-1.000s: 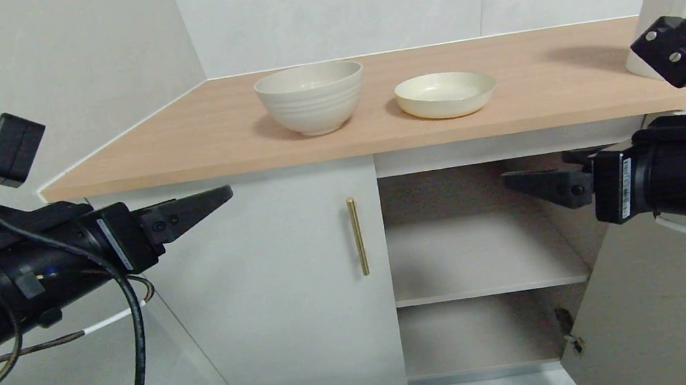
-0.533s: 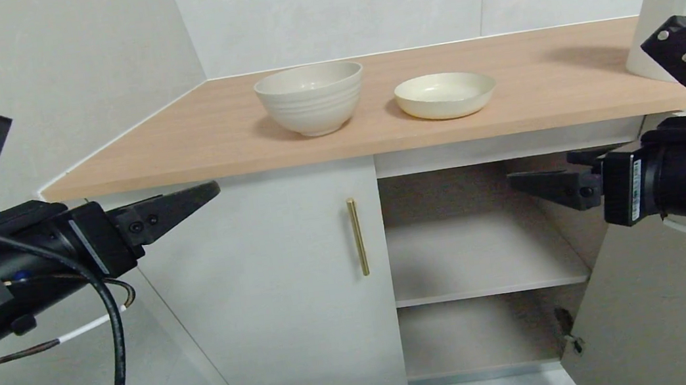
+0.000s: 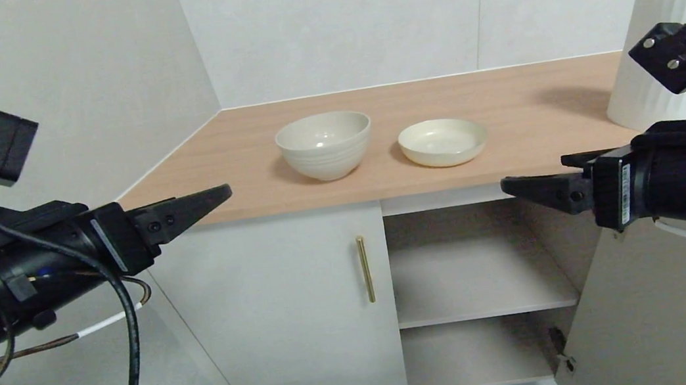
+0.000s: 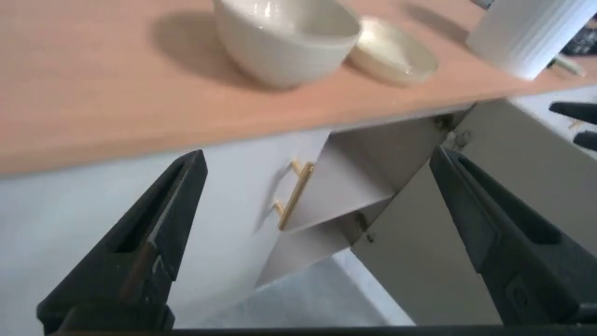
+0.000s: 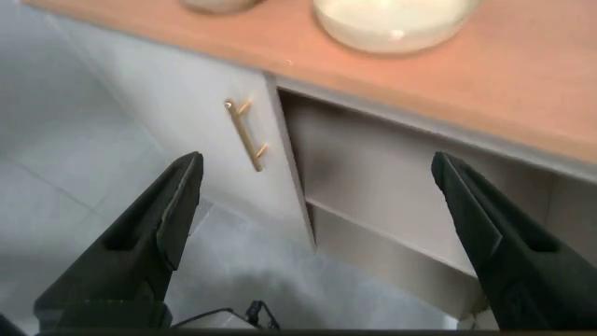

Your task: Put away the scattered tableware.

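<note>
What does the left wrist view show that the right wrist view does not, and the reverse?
Left wrist view adds the white ribbed container and the whole bowl, where the right catches a sliver. Right wrist view adds a wide stretch of grey tiling. Both share the shallow dish, the brass handle, the wooden counter and the open cupboard.

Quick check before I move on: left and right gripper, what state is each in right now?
Left gripper: open, holding nothing.
Right gripper: open, holding nothing.
</note>
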